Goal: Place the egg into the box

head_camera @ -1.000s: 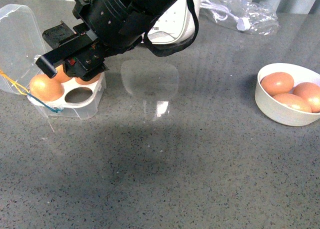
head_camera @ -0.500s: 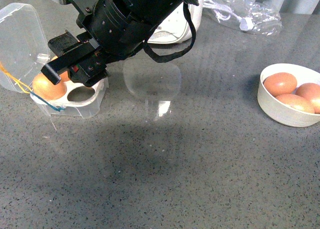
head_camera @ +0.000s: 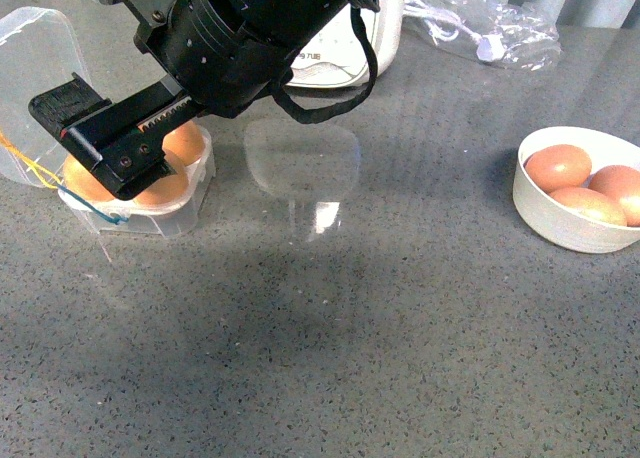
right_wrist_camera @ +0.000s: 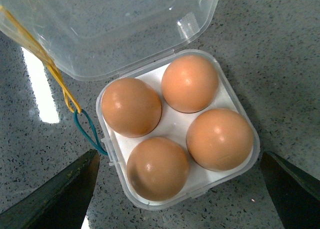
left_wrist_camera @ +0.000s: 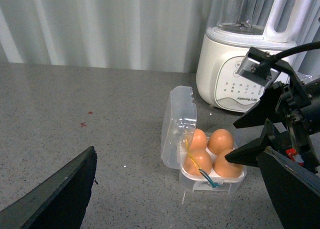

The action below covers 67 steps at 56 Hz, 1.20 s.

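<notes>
From the front, the right gripper [head_camera: 85, 143] hangs over the clear plastic four-hole box [head_camera: 180, 216] near the left edge of the grey speckled countertop [head_camera: 350, 328], hiding most of its contents. The right wrist view looks straight in: four eggs, every hole filled, hinged lid [right_wrist_camera: 115, 24] lying open, the fingers spread wide with nothing between them. The smooth orange-brown egg [right_wrist_camera: 157, 168] sits in the hole at the box's near right corner. The left gripper [left_wrist_camera: 175, 199], shown only by its own camera, gapes empty too. By the right edge a round white bowl [head_camera: 560, 233] holds three eggs. A white blender [left_wrist_camera: 235, 74] stands at the far edge.
</notes>
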Each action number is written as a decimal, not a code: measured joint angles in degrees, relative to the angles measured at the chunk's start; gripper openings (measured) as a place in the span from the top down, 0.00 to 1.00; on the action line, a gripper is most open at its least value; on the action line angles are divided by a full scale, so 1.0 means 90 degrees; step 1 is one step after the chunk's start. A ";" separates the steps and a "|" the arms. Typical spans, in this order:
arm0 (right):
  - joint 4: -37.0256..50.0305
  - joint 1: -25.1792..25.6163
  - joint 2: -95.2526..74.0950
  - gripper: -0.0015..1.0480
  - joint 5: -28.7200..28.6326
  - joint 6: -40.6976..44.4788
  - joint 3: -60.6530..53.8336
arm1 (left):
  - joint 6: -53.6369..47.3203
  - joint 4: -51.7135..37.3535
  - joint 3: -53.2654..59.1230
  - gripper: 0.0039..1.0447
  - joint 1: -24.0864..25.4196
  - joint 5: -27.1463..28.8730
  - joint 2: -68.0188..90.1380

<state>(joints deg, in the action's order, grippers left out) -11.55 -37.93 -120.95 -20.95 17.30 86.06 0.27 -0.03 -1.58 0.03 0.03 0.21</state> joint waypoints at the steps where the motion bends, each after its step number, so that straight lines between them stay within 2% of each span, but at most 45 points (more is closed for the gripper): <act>1: 0.0034 0.0015 0.0036 0.07 0.0015 -0.0029 -0.0024 | 0.0000 0.0000 0.0000 0.06 0.0000 0.0000 0.0000; 10: 0.0406 0.0219 0.0478 0.07 0.0129 -0.0449 -0.0376 | 0.0000 0.0000 0.0000 0.06 0.0000 0.0000 0.0000; 22: 0.1338 0.0797 0.1409 0.07 0.1341 -0.1132 -0.1411 | 0.0000 0.0000 0.0000 0.06 0.0000 0.0000 0.0000; 28: 0.2334 0.1064 0.1936 0.09 0.2586 -0.1290 -0.2288 | 0.0000 0.0000 0.0000 0.06 0.0000 0.0000 0.0000; 29: 0.2956 0.1083 0.2011 0.12 0.3104 -0.1355 -0.2548 | 0.0000 0.0000 0.0000 0.06 0.0000 0.0000 0.0000; 33: 0.4794 0.1175 0.2220 0.22 0.4442 -0.1581 -0.3378 | 0.0000 0.0000 0.0000 0.06 0.0000 -0.0019 0.0000; 36: 0.5967 0.1311 0.2475 0.31 0.4903 -0.1693 -0.4112 | 0.0000 0.0000 0.0000 0.06 0.0000 -0.0007 0.0000; 42: 0.7269 0.1664 0.3167 0.48 0.4789 -0.1795 -0.5306 | 0.0000 0.0000 0.0000 0.06 0.0000 0.0005 0.0000; 51: 0.7621 0.2200 0.4090 0.73 0.4357 -0.1841 -0.6528 | -0.0002 0.0000 0.0000 0.06 0.0000 0.0000 0.0000; 57: 0.7647 0.2489 0.4641 0.93 0.3973 -0.1848 -0.7271 | 0.0000 0.0000 0.0000 0.06 0.0000 0.0002 0.0000; 59: 0.7647 0.2557 0.4787 0.97 0.3881 -0.1836 -0.7412 | 0.0000 0.0000 0.0000 0.06 0.0000 0.0002 0.0000; 67: 0.7587 0.2909 0.5491 0.97 0.3611 -0.1853 -0.7985 | 0.0000 0.0000 0.0000 0.06 0.0000 0.0002 0.0000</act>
<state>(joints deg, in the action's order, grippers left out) 56.73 -11.75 -71.53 11.55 0.62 14.20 0.27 -0.03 -1.58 0.03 0.05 0.21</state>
